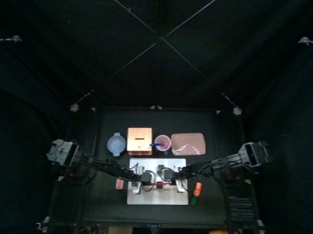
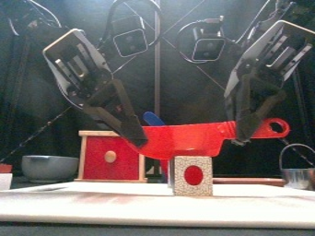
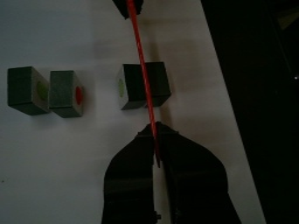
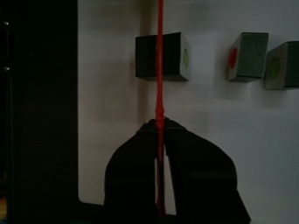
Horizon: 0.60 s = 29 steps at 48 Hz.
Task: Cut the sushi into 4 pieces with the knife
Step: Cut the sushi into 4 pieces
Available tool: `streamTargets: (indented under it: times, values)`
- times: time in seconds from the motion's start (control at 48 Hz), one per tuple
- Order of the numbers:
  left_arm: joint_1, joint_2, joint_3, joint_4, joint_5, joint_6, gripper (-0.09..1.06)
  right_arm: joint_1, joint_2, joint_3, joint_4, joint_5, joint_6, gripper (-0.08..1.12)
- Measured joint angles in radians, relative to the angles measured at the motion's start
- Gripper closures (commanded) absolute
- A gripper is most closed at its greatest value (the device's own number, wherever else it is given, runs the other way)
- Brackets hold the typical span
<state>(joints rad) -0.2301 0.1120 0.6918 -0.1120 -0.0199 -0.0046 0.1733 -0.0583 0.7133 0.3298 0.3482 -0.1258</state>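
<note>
Left pincer (image 2: 133, 129): came down from the upper left of the front view, clamped tight on the blade end of the red knife (image 2: 185, 138).
Right pincer (image 2: 240, 129): came down from the upper right, closed on the handle end, beside its ring.
Red knife: hung level between both pincers across the frame's centre.
Sushi piece (image 2: 189, 175): stood at lower centre on the white cutting board (image 2: 74, 194), directly under the blade; contact could not be told.
Other sushi pieces (image 3: 24, 89) (image 3: 68, 92): two, close together, apart from the first, on the same board.
Wooden box (image 2: 110, 157): red drawer front, lower left, behind the board.
Bowl (image 2: 50, 166): at the lower left edge, on the tabletop (image 1: 91, 206).
</note>
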Motion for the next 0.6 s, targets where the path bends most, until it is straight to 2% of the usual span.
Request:
streamTargets:
  times: [0.208,0.312,0.604]
  values:
    - [0.002,0.003,0.003,0.008,0.002,0.0,0.62,0.0,0.018,-0.002,-0.002,-0.006,0.002,0.9]
    - [0.011,0.015,0.005,0.009,0.002,0.002,0.62,-0.006,0.034,-0.002,-0.008,-0.008,0.002,0.9]
    - [0.011,0.06,-0.005,0.008,0.0,0.002,0.62,-0.006,0.069,-0.003,-0.003,-0.011,0.002,0.9]
